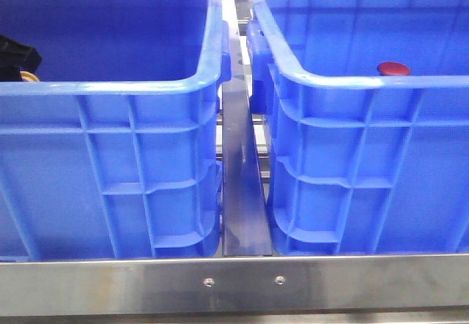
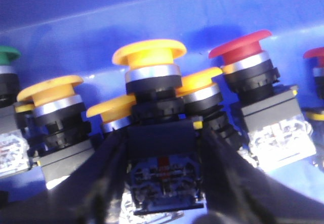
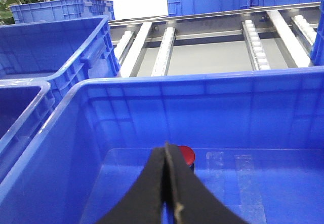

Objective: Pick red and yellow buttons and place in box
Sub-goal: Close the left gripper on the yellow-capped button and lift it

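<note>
Looking through the left wrist camera, I see my left gripper (image 2: 161, 148) clamped on a yellow button (image 2: 150, 53), its dark fingers (image 2: 109, 168) pressed against both sides of the black switch body under the yellow mushroom cap. Packed just beside it are more push buttons: other yellow ones (image 2: 49, 87), a red button (image 2: 241, 43) and a green-capped one (image 2: 8, 54) at the frame's edge, all standing on the blue floor of a crate. Little of that pile shows from the front; there I only get a bit of a yellow cap and a black piece of the left arm (image 1: 16, 56) down inside the left crate (image 1: 110, 89).

On the right wrist camera, my right gripper (image 3: 167, 183) hangs with its tips pressed together and nothing between them, above the box (image 3: 152, 84). A red button cap (image 3: 186, 154) lies on the box floor just past the tips. The front view confirms it: the same red cap (image 1: 393, 68) peeks over the near rim of the right-hand box (image 1: 366, 82). The right wrist view shows the roller conveyor (image 3: 253, 41) and further blue crates (image 3: 55, 11) beyond.
</note>
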Available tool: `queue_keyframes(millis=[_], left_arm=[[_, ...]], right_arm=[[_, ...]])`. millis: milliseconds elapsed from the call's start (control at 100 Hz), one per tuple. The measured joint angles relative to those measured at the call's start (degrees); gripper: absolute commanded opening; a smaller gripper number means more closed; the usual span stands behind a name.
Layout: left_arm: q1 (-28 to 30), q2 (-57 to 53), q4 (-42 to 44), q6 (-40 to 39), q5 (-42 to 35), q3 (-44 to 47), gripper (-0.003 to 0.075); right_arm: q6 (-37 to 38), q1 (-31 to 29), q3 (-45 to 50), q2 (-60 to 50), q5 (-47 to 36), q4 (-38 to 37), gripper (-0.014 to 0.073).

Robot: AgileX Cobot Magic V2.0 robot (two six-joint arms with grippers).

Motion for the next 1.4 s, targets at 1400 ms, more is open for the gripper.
queue_keyframes(millis=[1400], left_arm=[[-37.93, -37.84, -1.17, 0.0, 3.73, 12.89, -0.0019]], right_arm=[[0.0, 0.0, 0.1, 0.0, 0.73, 0.0, -0.0069]])
